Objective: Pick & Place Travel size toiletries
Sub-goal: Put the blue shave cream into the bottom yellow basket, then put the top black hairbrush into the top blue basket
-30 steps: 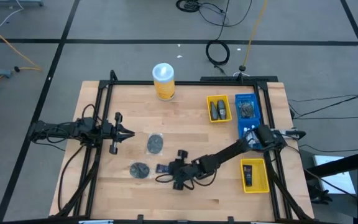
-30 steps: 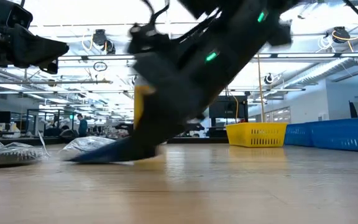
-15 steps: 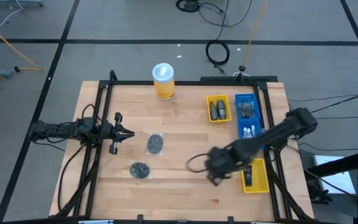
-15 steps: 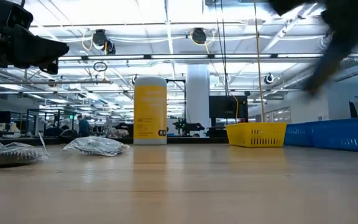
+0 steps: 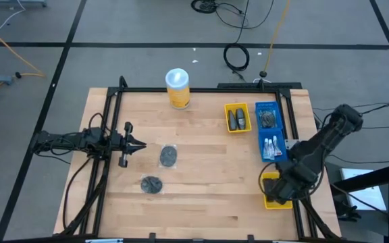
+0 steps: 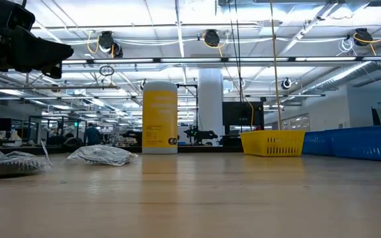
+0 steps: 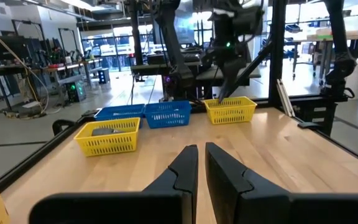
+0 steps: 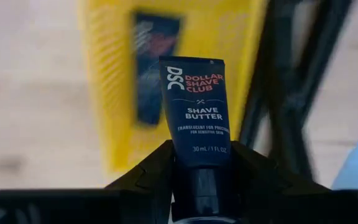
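Observation:
My right gripper (image 5: 279,190) hovers over the near yellow tray (image 5: 287,198) at the table's right edge and is shut on a dark-blue shave-butter tube (image 8: 196,106). Another dark-blue tube (image 8: 154,65) lies in that tray below it. Two dark grey round pouches (image 5: 169,156) (image 5: 152,183) lie flat on the table left of centre; in the low view they show as crinkled pouches (image 6: 103,154) (image 6: 8,162). My left gripper (image 5: 138,144) waits shut at the table's left, just left of the pouches. Thin white tubes (image 5: 270,144) lie in a blue tray. My right gripper pinches the dark-blue tube between its two fingers at the cap end (image 8: 199,169). The fingers (image 8: 151,171) come from above, pointing down. The tube is lifted clear and sticks out beyond the fingertips, its flat crimped end (image 8: 191,61) toward the yellow tray.
A tall yellow canister (image 5: 177,88) stands at the far edge. A yellow tray (image 5: 237,117) holding grey pieces and a blue tray (image 5: 269,115) sit far right, with a second blue tray (image 5: 279,154) nearer. The black frame rail (image 5: 302,196) runs along the right edge. Bare wood (image 5: 208,196) lies mid-table.
My right gripper has swept from the table's middle near edge toward the right edge, lifting the dark-blue tube off the wood, and now hangs over the near yellow tray. The pouches and my left arm have kept still.

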`<state>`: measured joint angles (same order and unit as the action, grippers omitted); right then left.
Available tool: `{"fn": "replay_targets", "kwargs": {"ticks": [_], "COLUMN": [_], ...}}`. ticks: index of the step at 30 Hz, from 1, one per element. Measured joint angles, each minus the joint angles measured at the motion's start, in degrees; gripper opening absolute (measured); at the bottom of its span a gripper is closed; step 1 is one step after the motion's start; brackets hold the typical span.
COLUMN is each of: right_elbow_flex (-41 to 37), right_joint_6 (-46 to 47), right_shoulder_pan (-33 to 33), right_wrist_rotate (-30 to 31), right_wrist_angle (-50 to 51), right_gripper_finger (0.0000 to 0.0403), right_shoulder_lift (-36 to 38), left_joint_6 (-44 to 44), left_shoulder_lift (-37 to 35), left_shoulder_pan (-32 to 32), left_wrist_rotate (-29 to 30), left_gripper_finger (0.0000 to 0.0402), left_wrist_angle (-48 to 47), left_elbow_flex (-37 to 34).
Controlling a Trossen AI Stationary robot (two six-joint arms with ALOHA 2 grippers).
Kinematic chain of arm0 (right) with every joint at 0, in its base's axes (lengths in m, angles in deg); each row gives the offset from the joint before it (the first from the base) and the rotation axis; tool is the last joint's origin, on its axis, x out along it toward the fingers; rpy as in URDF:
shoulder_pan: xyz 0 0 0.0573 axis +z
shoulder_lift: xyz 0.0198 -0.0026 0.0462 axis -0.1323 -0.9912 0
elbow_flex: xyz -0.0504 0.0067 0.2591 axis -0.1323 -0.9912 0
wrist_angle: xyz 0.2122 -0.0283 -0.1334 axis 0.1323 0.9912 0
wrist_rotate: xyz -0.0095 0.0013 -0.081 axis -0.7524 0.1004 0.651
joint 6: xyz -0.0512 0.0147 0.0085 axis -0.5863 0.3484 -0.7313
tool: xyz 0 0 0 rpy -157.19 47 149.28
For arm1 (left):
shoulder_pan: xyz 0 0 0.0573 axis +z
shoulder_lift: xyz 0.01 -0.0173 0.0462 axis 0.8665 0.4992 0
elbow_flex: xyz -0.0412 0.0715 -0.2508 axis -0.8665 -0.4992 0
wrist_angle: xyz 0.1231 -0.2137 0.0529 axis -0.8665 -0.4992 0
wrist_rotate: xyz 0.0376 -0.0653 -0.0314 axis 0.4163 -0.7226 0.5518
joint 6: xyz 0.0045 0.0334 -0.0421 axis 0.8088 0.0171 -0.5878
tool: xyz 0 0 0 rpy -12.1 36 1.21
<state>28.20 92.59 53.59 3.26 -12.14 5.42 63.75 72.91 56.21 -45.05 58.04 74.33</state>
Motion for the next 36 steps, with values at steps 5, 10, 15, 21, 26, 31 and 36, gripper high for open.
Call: {"fn": "replay_targets", "kwargs": {"ticks": [5,10,15,21,26,31,36], "right_elbow_flex": [-7.74,-12.90,-14.46,-14.47,-14.47,-14.47,-14.47], "right_joint_6": [0.36,-0.33,-2.78,-5.94,-6.87,-4.34,-3.40], "right_shoulder_pan": [0.12,0.14,0.14,0.14,0.23,0.23,0.26], "right_wrist_rotate": [0.22,0.22,0.53,1.70,1.54,1.64,6.32], "right_wrist_angle": [-4.28,-8.52,-9.85,-10.20,-11.82,-11.64,-12.61], "right_gripper_finger": [0.0132,0.0133,0.0142,0.0176,0.0210,0.0231,0.0227], "right_shoulder_lift": [1.90,2.96,2.99,2.99,5.24,10.55,15.23], "left_joint_6": [0.01,0.00,0.00,0.00,0.01,0.00,-0.01], "left_shoulder_lift": [0.00,0.00,0.00,0.00,0.00,0.00,0.00], "left_shoulder_pan": [0.02,0.02,0.02,0.00,0.00,0.01,0.02], "left_wrist_rotate": [-0.01,-0.01,-0.01,-0.01,-0.01,0.01,0.01], "left_gripper_finger": [0.0033,0.0033,0.0033,0.0033,0.0033,0.0033,0.0033], "left_wrist_angle": [0.01,0.01,0.01,0.01,0.01,0.01,0.01], "left_elbow_flex": [0.00,0.00,0.00,0.00,0.00,0.00,0.00]}}
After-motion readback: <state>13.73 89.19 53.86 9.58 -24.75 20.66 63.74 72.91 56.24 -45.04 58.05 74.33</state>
